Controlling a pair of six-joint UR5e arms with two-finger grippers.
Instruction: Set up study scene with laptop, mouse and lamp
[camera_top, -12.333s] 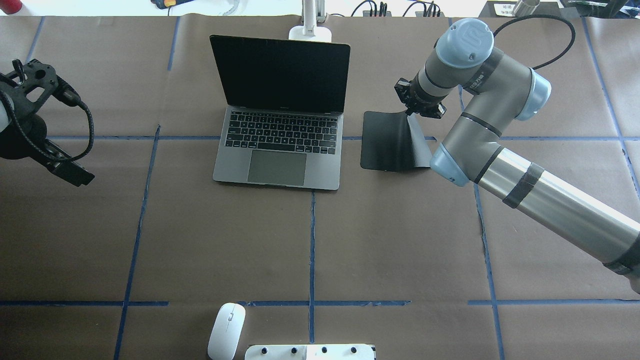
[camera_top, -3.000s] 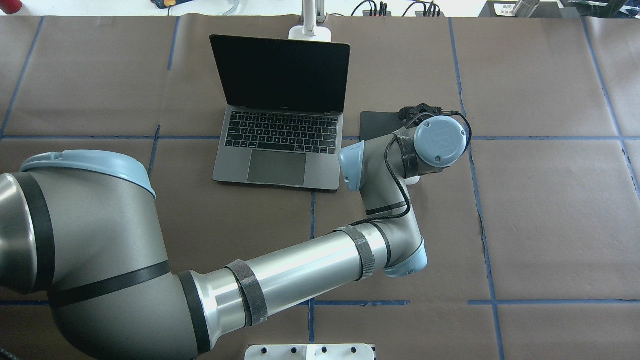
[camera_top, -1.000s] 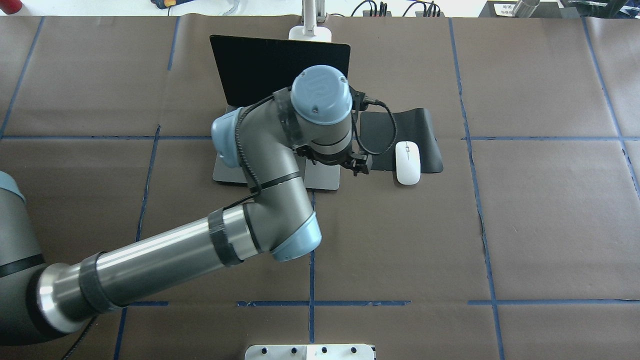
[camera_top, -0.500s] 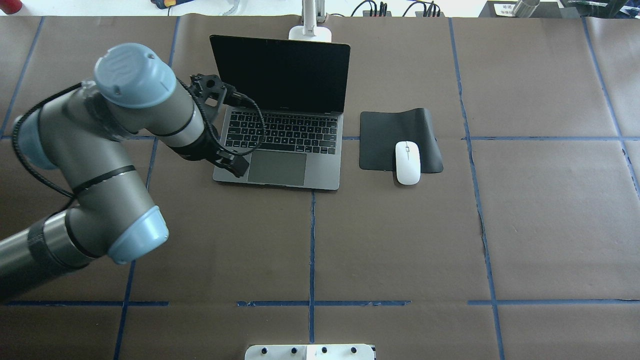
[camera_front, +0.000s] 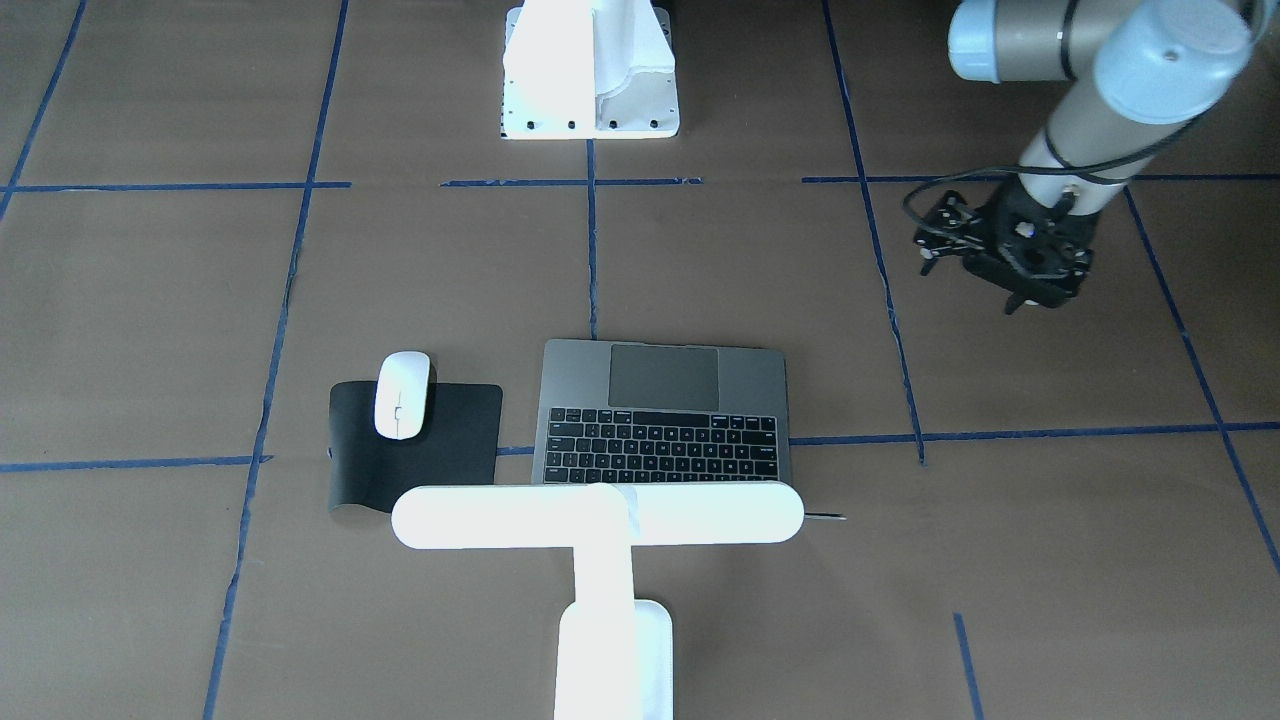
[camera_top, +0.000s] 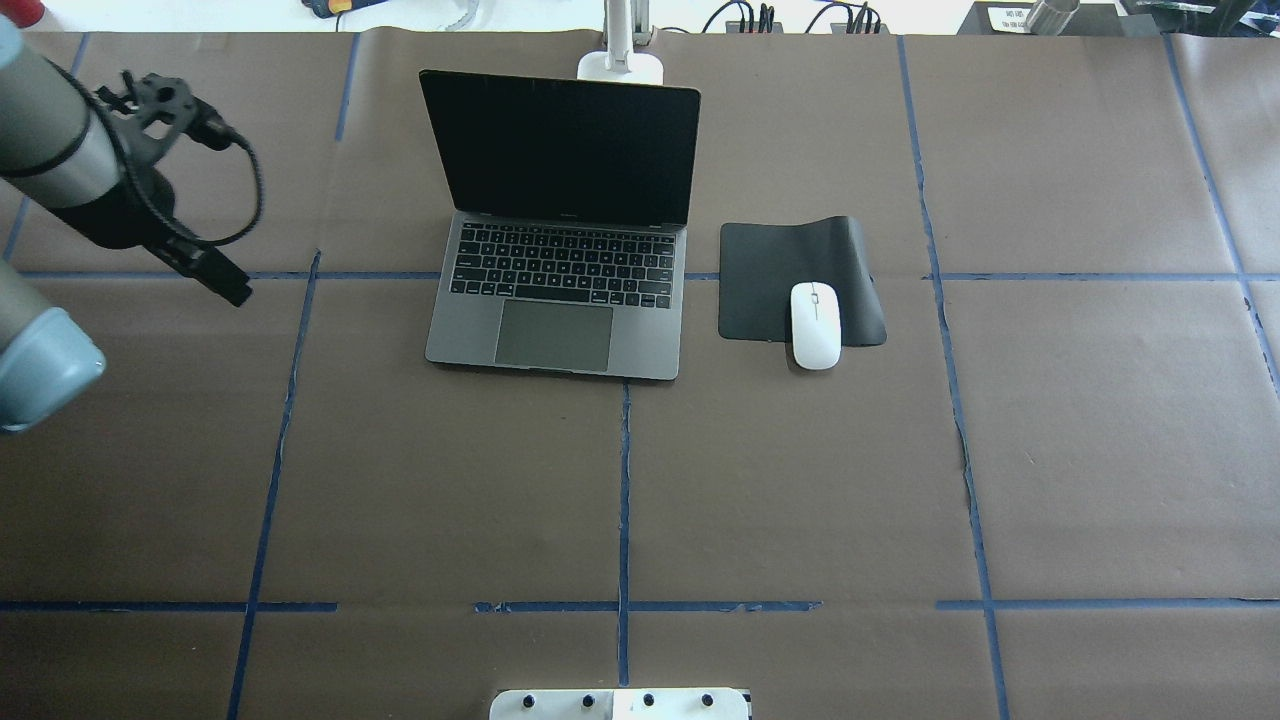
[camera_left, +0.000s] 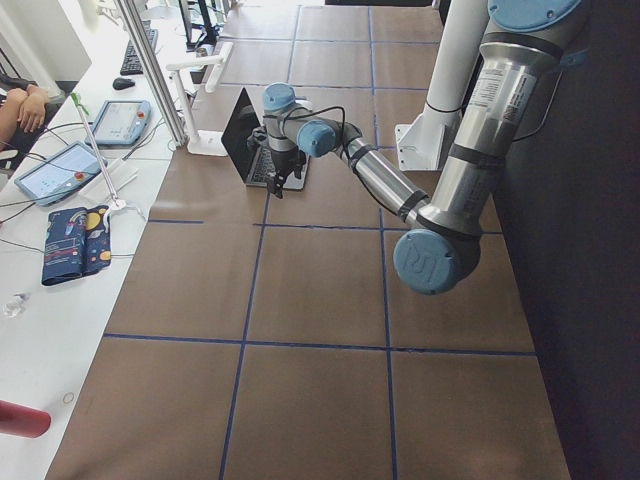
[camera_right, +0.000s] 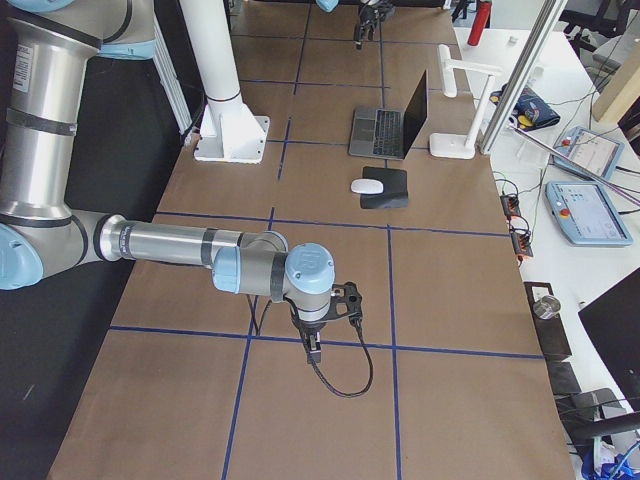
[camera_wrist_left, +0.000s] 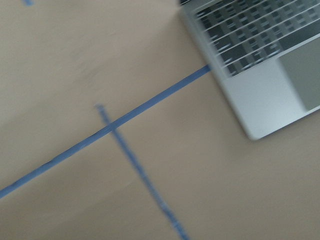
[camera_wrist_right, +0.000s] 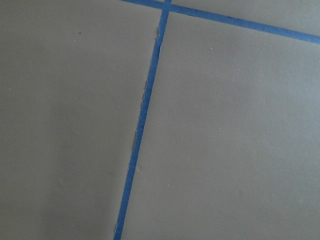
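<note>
The laptop (camera_top: 560, 250) stands open at the table's middle back, also seen in the front view (camera_front: 665, 410). The white mouse (camera_top: 816, 325) lies on the near edge of a black mat (camera_top: 790, 265), right of the laptop. The white lamp (camera_front: 600, 515) stands behind the laptop, its bar head over the screen's top edge; only its base (camera_top: 620, 66) shows from overhead. My left gripper (camera_top: 232, 290) hangs above bare table far left of the laptop, empty, its fingers apart in the front view (camera_front: 1035, 300). My right gripper (camera_right: 315, 348) shows only in the exterior right view; it is empty, but I cannot tell whether it is open or closed.
A blocky white stand (camera_front: 590, 70) with bolt holes sits at the robot's side of the table. Blue tape lines cross the brown paper cover. The left wrist view shows a blurred corner of the laptop (camera_wrist_left: 260, 75). Tablets and cables lie on a side bench (camera_right: 585, 190).
My left arm has swung left, from over the laptop's front left corner to the table's left part. Laptop, mouse, mat and lamp have not moved.
</note>
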